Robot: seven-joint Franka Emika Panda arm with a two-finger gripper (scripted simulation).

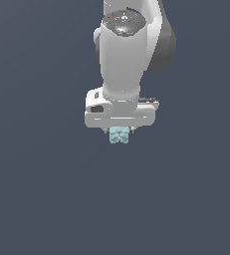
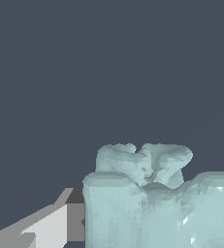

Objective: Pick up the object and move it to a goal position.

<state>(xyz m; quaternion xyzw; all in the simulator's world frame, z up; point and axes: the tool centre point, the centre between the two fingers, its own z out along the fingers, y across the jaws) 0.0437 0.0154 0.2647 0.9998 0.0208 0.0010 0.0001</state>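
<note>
Block (image 1: 119, 135) pale mint, lumpy, faceted, with lobed top and mottled faces; narrower than white gripper (image 1: 119, 132), whose fingers (image 2: 55, 225) are clamped on it.

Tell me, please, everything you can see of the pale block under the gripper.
The block is pale mint, faintly mottled and much narrower than the white gripper above it. The wrist view shows it lumpy, with rounded lobes and a dip in the middle, and a finger alongside. It protrudes from beneath the gripper; the background is plain grey.
</note>
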